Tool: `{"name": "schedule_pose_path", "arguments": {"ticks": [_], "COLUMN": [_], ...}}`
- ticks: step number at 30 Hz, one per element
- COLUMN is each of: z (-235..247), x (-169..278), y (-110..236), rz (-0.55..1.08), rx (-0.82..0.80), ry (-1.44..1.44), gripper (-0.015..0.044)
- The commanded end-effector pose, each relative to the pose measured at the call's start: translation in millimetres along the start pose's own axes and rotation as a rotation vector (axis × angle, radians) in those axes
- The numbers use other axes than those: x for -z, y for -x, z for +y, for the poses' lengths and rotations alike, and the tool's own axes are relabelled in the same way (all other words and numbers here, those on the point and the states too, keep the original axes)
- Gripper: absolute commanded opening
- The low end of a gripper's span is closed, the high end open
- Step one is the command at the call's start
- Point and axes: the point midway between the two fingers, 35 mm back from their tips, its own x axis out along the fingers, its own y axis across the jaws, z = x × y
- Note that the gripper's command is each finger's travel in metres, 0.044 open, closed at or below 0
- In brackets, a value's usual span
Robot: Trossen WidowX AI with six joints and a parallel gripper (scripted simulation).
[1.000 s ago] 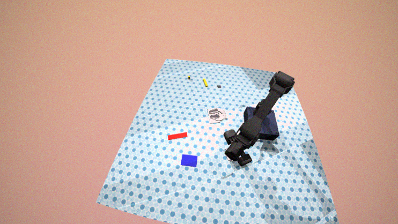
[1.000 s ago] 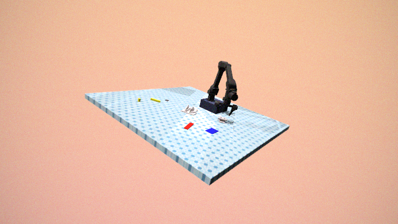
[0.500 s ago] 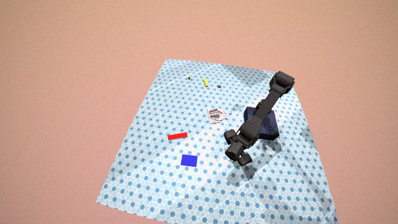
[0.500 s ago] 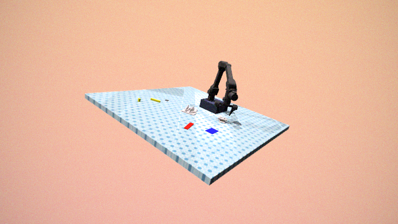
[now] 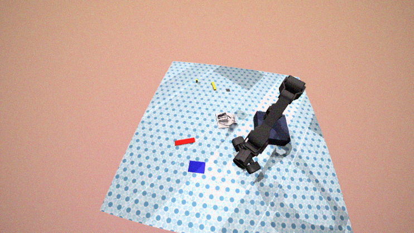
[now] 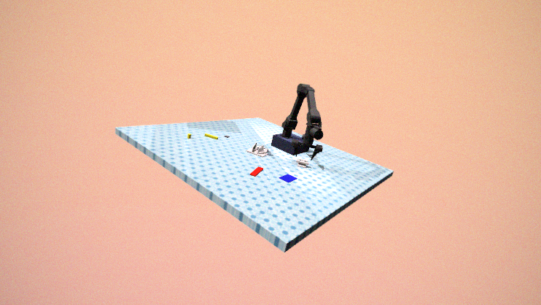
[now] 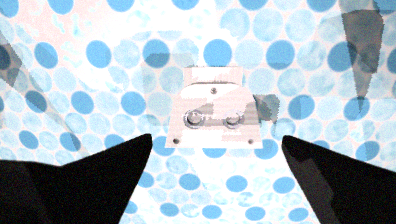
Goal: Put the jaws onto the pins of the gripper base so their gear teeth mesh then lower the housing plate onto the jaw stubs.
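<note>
My gripper (image 5: 245, 156) (image 6: 304, 155) (image 7: 215, 140) is open and empty, pointing down over a white trapezoid plate (image 6: 302, 162) (image 7: 214, 102). This plate, which looks like the housing plate, has two round ringed features and small screw holes. In the wrist view it lies ahead of and between the spread fingertips, apart from both; in the top view the hand hides it. A white assembly (image 5: 226, 120) (image 6: 258, 150), apparently the gripper base with jaw-like parts on it, stands farther off. Whether teeth mesh there is too small to tell.
A red bar (image 5: 184, 141) (image 6: 257, 171) and a blue square (image 5: 196, 166) (image 6: 288, 178) lie on the dotted table. At the far side are a yellow bar (image 5: 213, 86) (image 6: 211, 136), a small yellow block (image 5: 196, 80) (image 6: 189, 136) and a small dark piece (image 5: 227, 90) (image 6: 227, 136).
</note>
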Motion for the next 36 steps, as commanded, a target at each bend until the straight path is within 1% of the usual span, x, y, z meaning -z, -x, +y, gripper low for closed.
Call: {"name": "schedule_pose_path", "arguments": {"ticks": [1,19,36], "z": [0.9,1.1,1.2], "x": [-1.1,-0.7,-0.7], "y": [-8.5,-37.1,-38.6], "rz": [-0.006,-0.005,-0.005], "rx": [-0.005,-0.007,-0.007], "ry": [0.002,0.006,0.006], "gripper": [0.044,0.044,0.044]}}
